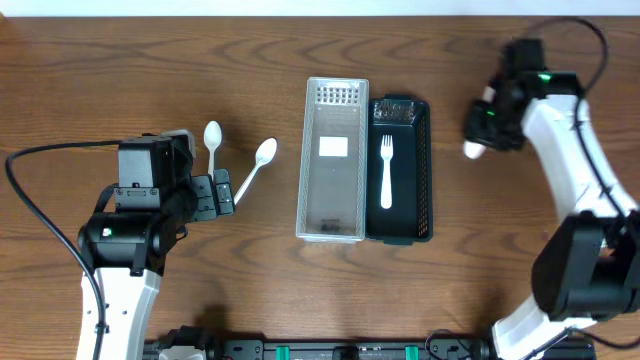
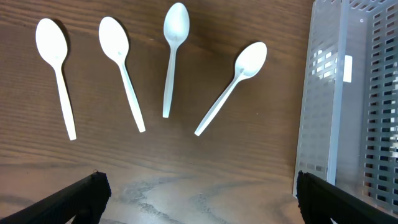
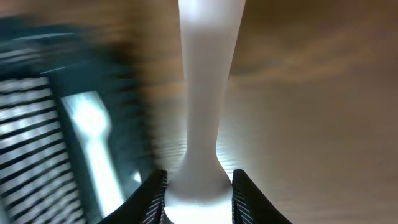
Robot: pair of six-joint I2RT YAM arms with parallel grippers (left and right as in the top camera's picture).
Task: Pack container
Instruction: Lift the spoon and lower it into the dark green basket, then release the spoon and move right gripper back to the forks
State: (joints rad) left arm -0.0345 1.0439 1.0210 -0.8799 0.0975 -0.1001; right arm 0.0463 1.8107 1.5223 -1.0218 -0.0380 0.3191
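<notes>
Left pincer (image 2: 199, 202) is nearest the base: jaws wide, holding nothing, over the bench (image 2: 261, 162).

At its 12 o'clock, four white spoons (image 2: 171, 68) lie flat on the bench. They are side by side and none touch. Bowls point away to 12, handles back toward the pincer. The rightmost spoon (image 2: 227, 93) leans, bowl toward 1 o'clock. Overhead shows only two of them clear of the left arm (image 1: 130, 230); the other two are hidden under it.

At 3 o'clock of the spoons is the clear tray (image 1: 333, 200), long axis running 12 to 6, with a white label (image 1: 333, 147) on its floor. The black tray (image 1: 427, 170) sits parallel against its 3 o'clock side. One white fork (image 1: 386, 170) lies in the black tray, tines to 12.

Right pincer (image 1: 480, 135) is farthest out, at 3 o'clock of the black tray's far end and apart from it. Its jaws are clamped on a white utensil (image 3: 208, 93), gripped at a flared part, with the stem running away from the wrist camera toward 12. Cannot tell which utensil it is, since the working end is out of frame. The right wrist view is blurred; the black tray and fork show at its 9 o'clock.
</notes>
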